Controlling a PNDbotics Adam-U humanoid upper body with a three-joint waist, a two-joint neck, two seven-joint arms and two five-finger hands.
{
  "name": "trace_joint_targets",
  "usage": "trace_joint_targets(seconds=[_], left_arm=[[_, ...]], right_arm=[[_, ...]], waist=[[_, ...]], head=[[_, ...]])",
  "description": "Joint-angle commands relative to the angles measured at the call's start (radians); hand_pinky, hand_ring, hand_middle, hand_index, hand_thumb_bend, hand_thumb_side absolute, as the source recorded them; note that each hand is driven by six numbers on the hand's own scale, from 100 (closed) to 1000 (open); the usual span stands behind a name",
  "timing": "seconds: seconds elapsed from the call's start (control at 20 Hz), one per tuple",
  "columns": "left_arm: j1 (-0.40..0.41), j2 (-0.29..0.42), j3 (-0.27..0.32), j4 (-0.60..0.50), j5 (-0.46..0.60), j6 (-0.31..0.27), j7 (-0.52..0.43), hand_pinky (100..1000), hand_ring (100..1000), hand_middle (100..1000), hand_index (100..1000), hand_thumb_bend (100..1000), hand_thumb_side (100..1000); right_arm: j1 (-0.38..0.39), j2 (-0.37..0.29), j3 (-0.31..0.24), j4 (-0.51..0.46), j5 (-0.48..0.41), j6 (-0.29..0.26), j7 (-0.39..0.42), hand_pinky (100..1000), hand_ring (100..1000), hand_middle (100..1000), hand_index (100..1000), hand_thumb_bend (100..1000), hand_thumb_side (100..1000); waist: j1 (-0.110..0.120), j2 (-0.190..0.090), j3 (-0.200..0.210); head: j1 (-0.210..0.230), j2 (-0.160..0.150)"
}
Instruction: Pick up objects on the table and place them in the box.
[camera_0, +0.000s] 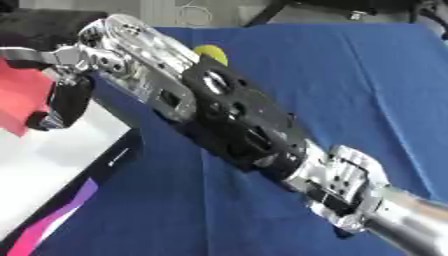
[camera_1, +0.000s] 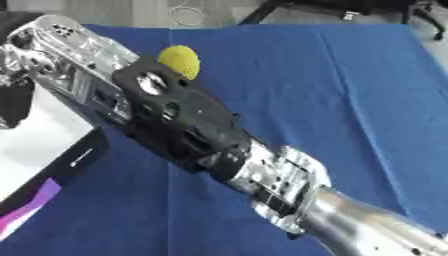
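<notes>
right hand (camera_0: 66, 102) has its fingers curled round a red flat thing (camera_0: 22, 92) over the white box (camera_0: 44, 150), so I'd guess letting go comes next

Our right arm barred the way to the box

Our right arm (camera_0: 236, 125) ran from the lower right corner up to the box (camera_0: 52, 165) at the left, cutting the blue cloth (camera_0: 350, 85) in two. Our right hand (camera_0: 61, 95) hung over the box's white floor holding a red thing (camera_0: 22, 95). A yellow ball (camera_1: 179, 61) lay just behind the arm. The cloth to the far right lay open.
</notes>
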Motion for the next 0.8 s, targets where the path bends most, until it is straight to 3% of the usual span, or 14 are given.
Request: trace_joint_targets(seconds=[0.05, 0.25, 0.5, 0.65, 0.7, 0.75, 0.8], left_arm=[[-0.015, 0.016, 0.006, -0.006, -0.001, -0.005, -0.001, 811, 793, 764, 875, 695, 637], [-0.020, 0.012, 0.003, -0.006, 0.000, -0.004, -0.004, 811, 793, 763, 875, 694, 637], [-0.023, 0.008, 0.001, -0.006, 0.001, -0.001, -0.007, 812, 793, 762, 875, 693, 638], [-0.024, 0.006, 0.001, -0.004, 0.003, 0.000, -0.008, 812, 792, 762, 875, 694, 637], [-0.023, 0.006, 0.001, -0.003, 0.003, 0.000, -0.007, 812, 792, 762, 875, 694, 637], [-0.023, 0.006, 0.001, -0.002, 0.003, 0.000, -0.007, 812, 792, 761, 875, 694, 636], [-0.023, 0.005, 0.002, -0.001, 0.004, 0.001, -0.006, 812, 792, 761, 875, 694, 636]], right_arm=[[-0.014, 0.001, -0.004, -0.004, 0.013, -0.007, 0.001, 893, 832, 721, 673, 100, 100], [-0.008, 0.003, -0.002, 0.004, 0.023, -0.006, 0.002, 893, 832, 722, 674, 100, 100], [-0.001, 0.007, -0.002, 0.020, 0.041, -0.011, 0.017, 895, 839, 734, 687, 100, 103], [0.002, 0.008, -0.001, 0.029, 0.053, -0.027, 0.033, 912, 868, 773, 759, 157, 129], [0.002, 0.007, 0.001, 0.031, 0.057, -0.037, 0.044, 917, 887, 795, 795, 166, 176], [0.002, 0.007, 0.001, 0.031, 0.061, -0.048, 0.057, 928, 918, 832, 851, 182, 303], [0.001, 0.006, 0.001, 0.029, 0.065, -0.061, 0.069, 934, 931, 844, 875, 202, 353]], waist=[[-0.006, -0.012, 0.004], [-0.008, -0.012, 0.010], [-0.010, -0.010, 0.016], [-0.012, -0.009, 0.018], [-0.012, -0.009, 0.018], [-0.012, -0.008, 0.018], [-0.013, -0.008, 0.018]], head=[[0.056, -0.017], [0.097, -0.024], [0.097, -0.030], [0.087, -0.031], [0.084, -0.032], [0.081, -0.032], [0.078, -0.031]])
